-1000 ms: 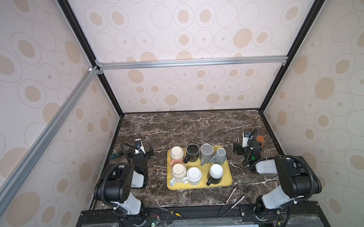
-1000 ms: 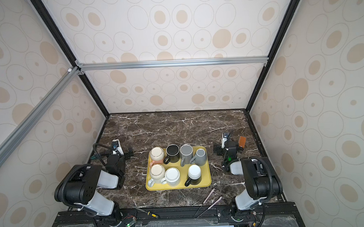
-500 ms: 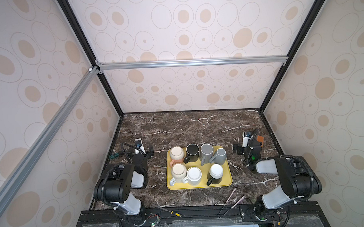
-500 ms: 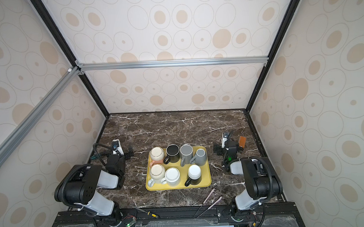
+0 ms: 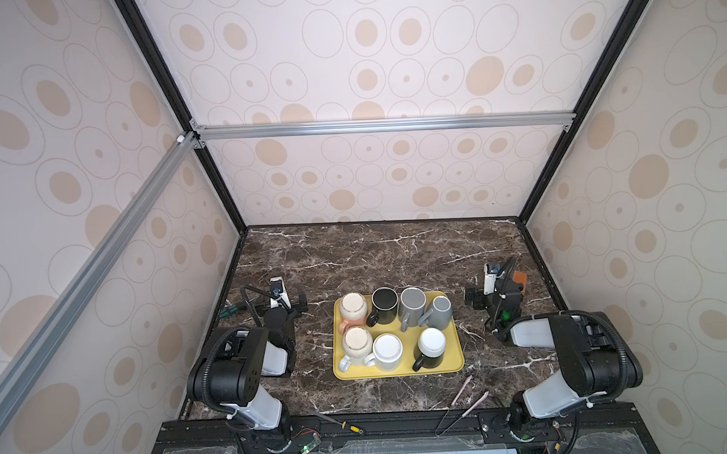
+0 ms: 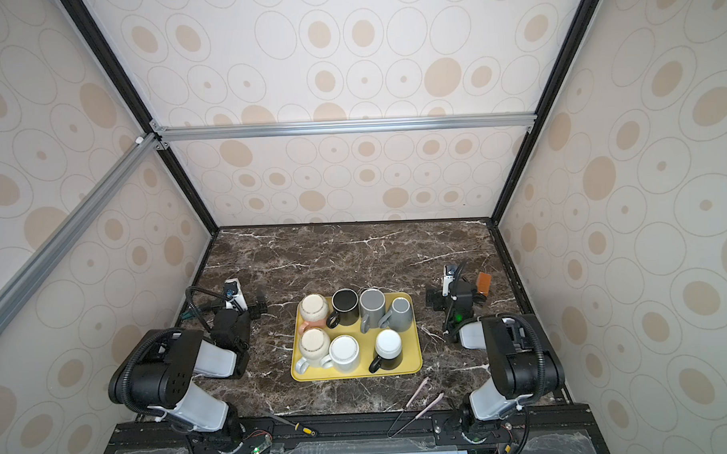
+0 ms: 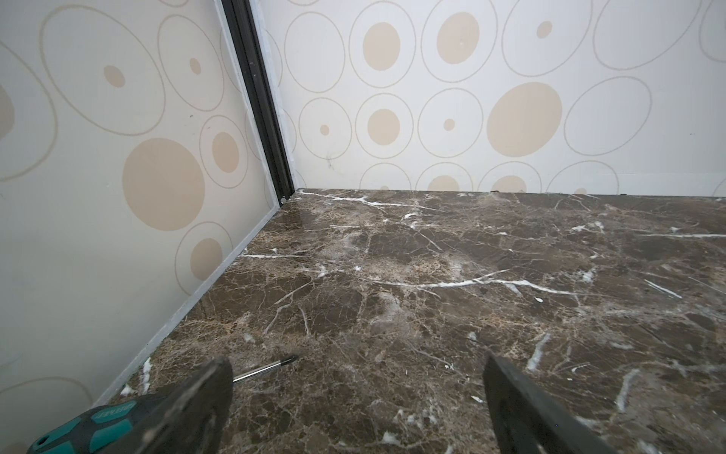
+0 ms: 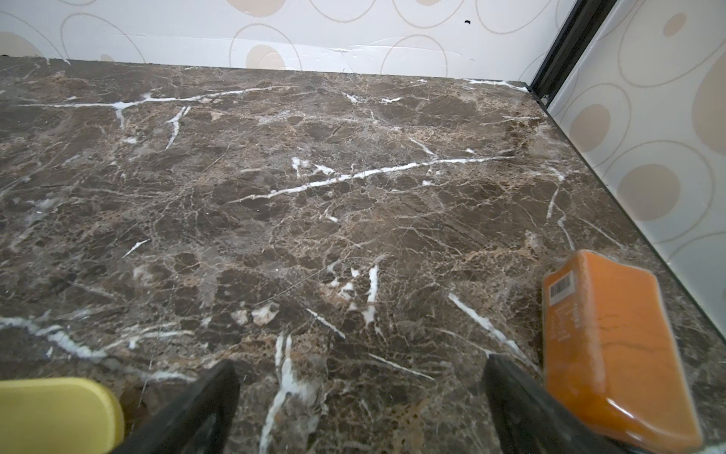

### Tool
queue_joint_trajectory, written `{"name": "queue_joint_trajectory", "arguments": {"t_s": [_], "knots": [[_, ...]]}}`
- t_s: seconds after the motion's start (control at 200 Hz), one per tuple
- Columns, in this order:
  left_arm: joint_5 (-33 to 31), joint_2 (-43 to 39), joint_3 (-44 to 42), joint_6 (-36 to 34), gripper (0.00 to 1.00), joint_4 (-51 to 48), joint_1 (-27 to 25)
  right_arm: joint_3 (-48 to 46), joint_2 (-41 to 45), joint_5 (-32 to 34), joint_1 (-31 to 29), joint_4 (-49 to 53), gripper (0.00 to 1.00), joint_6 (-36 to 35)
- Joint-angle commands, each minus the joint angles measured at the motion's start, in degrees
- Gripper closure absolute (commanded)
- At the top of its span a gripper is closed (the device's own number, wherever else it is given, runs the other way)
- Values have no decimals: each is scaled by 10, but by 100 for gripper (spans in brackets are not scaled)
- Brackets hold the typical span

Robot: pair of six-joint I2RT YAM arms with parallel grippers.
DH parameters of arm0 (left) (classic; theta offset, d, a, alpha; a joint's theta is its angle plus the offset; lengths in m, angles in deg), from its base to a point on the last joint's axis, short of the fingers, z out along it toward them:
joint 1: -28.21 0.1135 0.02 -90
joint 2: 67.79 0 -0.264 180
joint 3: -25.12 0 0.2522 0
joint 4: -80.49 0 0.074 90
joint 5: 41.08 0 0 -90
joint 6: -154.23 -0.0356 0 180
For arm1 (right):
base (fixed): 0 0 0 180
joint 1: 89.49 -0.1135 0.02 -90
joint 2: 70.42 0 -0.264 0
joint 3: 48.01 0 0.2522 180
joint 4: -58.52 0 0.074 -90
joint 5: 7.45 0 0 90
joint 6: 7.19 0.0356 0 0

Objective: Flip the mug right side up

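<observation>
Which mug is meant I cannot tell for sure: seven stand packed on the yellow tray [image 5: 400,372] in the middle of the table [image 5: 375,252], all with their long axis vertical. The white mug [image 5: 387,348] in the front row and the two cream mugs [image 5: 353,306] on the tray's left side show flat closed tops with a ring, so I judge them bottom-up. The black mug [image 5: 384,302] in the back row looks open at the top. Those likely candidates sit on the half of the tray toward the left arm, so the left tool [image 7: 355,397] is the nearer one. It stands wide open with nothing in it, over bare table, with a screwdriver [image 7: 98,416] lying just beside one finger. What matters is that it faces the back wall and the tray lies off to its inner side, not ahead of it, so it would have to swing inward first. The right tool [image 8: 359,401] is likewise wide open and empty, facing the back wall, between the tray's corner and an orange packet [image 8: 613,353]
</observation>
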Motion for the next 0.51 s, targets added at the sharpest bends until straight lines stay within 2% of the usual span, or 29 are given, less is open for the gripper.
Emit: {"name": "queue_joint_trajectory", "arguments": {"t_s": [0.0,0.225,0.325,0.5], "knots": [[3,-3,3,-1,0,12,3,8,8,-2,4,0,0,-3],[5,-4,1,-1,0,14,4,10,5,-5,4,0,0,-4],[43,-37,-4,-18,0,1,2,8,8,-6,3,-3,0,-2],[-4,-112,-1,-31,0,-66,-19,32,28,5,3,43,0,-3]]}}
